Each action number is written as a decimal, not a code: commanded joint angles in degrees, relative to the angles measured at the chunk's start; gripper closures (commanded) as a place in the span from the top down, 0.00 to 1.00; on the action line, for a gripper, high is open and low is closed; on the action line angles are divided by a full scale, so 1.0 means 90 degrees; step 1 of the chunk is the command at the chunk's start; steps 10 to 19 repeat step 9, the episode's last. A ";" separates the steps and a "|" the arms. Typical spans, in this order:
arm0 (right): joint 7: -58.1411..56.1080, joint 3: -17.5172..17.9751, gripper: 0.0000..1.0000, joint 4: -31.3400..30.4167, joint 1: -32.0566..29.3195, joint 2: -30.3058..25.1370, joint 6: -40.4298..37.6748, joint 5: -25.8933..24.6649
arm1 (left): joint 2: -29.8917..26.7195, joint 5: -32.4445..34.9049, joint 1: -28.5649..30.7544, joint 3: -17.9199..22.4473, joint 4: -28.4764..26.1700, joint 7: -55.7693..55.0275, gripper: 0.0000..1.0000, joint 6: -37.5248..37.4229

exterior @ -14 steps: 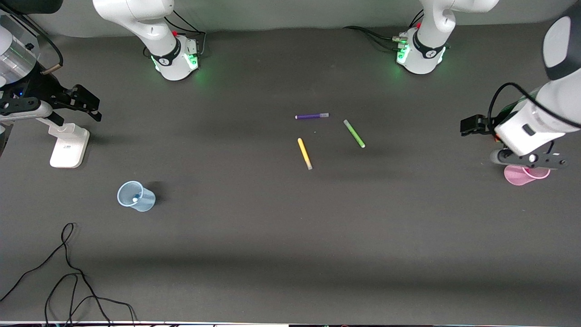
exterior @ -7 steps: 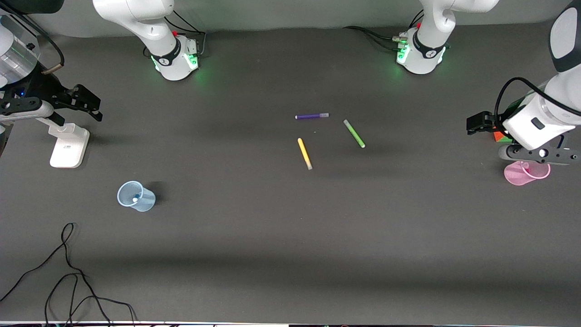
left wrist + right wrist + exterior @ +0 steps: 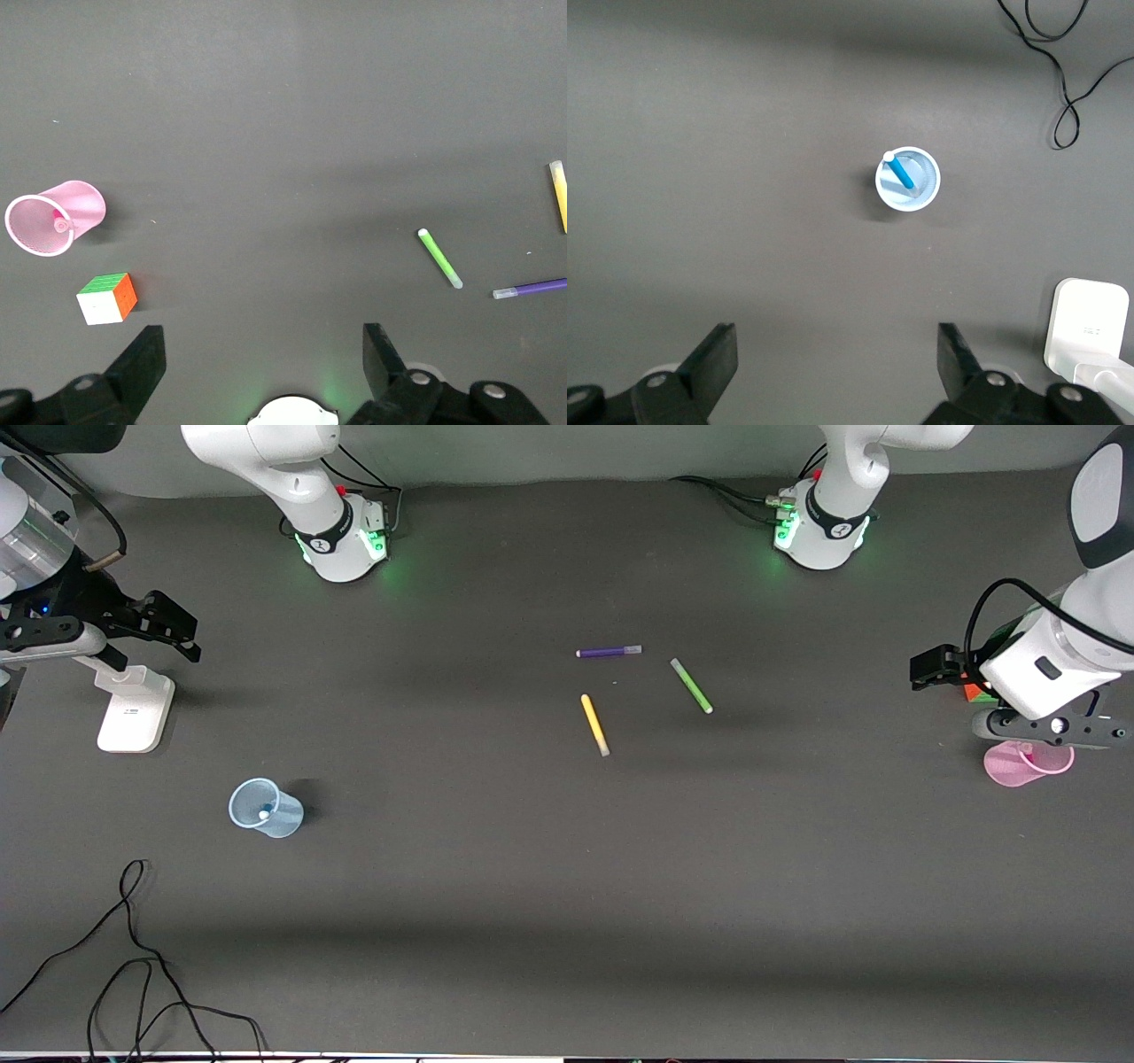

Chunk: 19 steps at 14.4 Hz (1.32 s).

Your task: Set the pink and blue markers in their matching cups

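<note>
Barely anything shifts from half a second ago: the left gripper (image 3: 1050,729) is still at the same height above the pink cup (image 3: 1017,764) at the left arm's edge of the bench. Its fingers (image 3: 142,363) stand wide apart and hold nothing. The pink marker (image 3: 62,225) stands inside that cup, just beside a colour cube (image 3: 107,297). The right gripper (image 3: 168,633) waits high at the right arm's edge, above a white stand (image 3: 135,708); its fingers (image 3: 718,354) are spread wide and empty. The blue marker (image 3: 900,171) leans in the blue cup (image 3: 265,808), nearer the front camera. Purple (image 3: 609,652), yellow (image 3: 594,724) and green (image 3: 691,685) pens lie mid-bench.
</note>
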 commanded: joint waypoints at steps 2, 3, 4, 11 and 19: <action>0.0094 0.0017 1.00 0.0071 -0.0038 0.0275 0.0040 0.0188 | -0.0134 0.0113 -0.0024 0.0013 -0.0117 0.0028 0.99 0.0073; 0.0084 0.0007 1.00 0.0090 -0.0038 0.0372 0.0059 0.0316 | -0.0134 0.0094 0.0014 0.0013 -0.0117 0.0028 0.99 0.0072; 0.0084 0.0007 1.00 0.0139 -0.0038 0.0460 0.0098 0.0326 | -0.0134 0.0113 0.0034 0.0003 -0.0107 0.0037 0.99 0.0063; 0.0084 0.0007 1.00 0.0256 -0.0038 0.0549 0.0099 0.0317 | -0.0153 0.0113 0.1443 -0.1201 -0.0078 0.0047 0.99 0.0082; 0.0084 0.0007 1.00 0.0256 -0.0038 0.0549 0.0099 0.0317 | -0.0153 0.0113 0.1443 -0.1201 -0.0078 0.0047 0.99 0.0082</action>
